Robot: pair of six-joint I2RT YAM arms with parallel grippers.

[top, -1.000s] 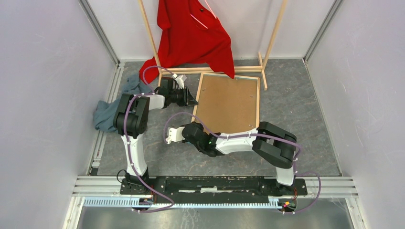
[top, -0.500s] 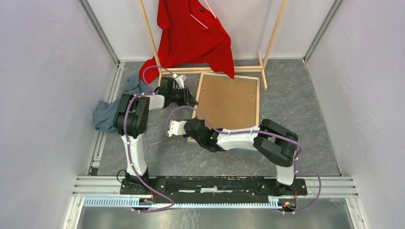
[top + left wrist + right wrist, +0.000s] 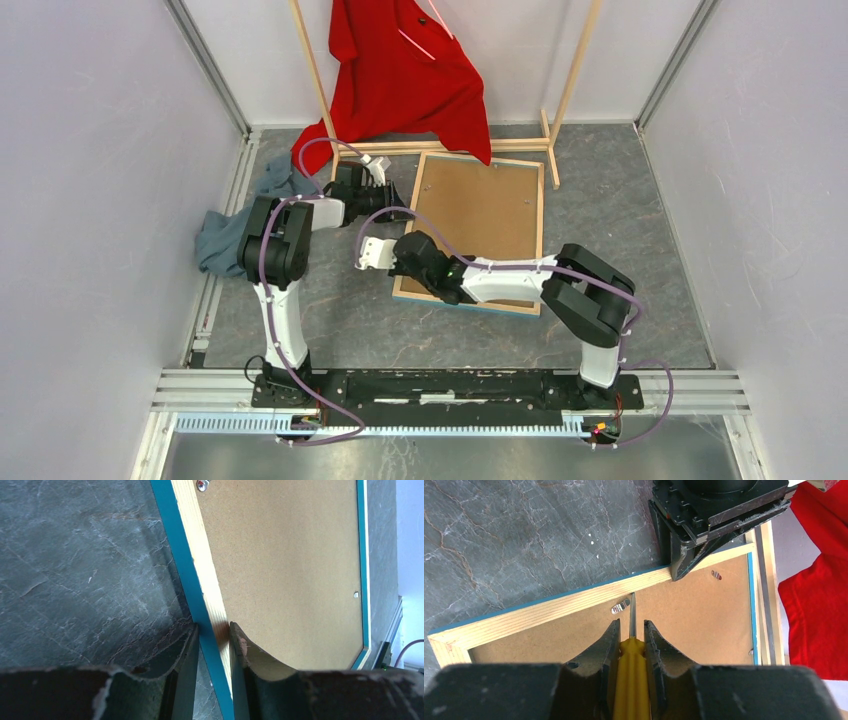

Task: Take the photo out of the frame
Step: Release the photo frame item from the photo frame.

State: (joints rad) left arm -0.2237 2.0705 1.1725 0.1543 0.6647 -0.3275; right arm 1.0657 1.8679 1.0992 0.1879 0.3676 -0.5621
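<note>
Reaching farther out than a second ago, the right arm now lies over the near left corner of the frame [image 3: 541, 215] instead of right over its near edge; the left arm has stayed put. The frame lies face down on the grey table [image 3: 640, 230], its brown backing board [image 3: 480, 210] up, with the far edge near the foot of the wooden rack [image 3: 575, 70] that carries a red shirt [image 3: 400, 80]. The photo does not show; the board covers the opening.

The left gripper [image 3: 214, 630] pinches the frame's left rail, one finger on the blue outer edge and the other on the pale wood and board side. The right gripper [image 3: 630, 625] is closed narrowly on the yellow handle of a screwdriver [image 3: 630, 660], whose thin blade points at a metal tab [image 3: 620, 607] on the board just beside that same rail. A grey-blue cloth [image 3: 225, 235] lies crumpled at the table's left side.
</note>
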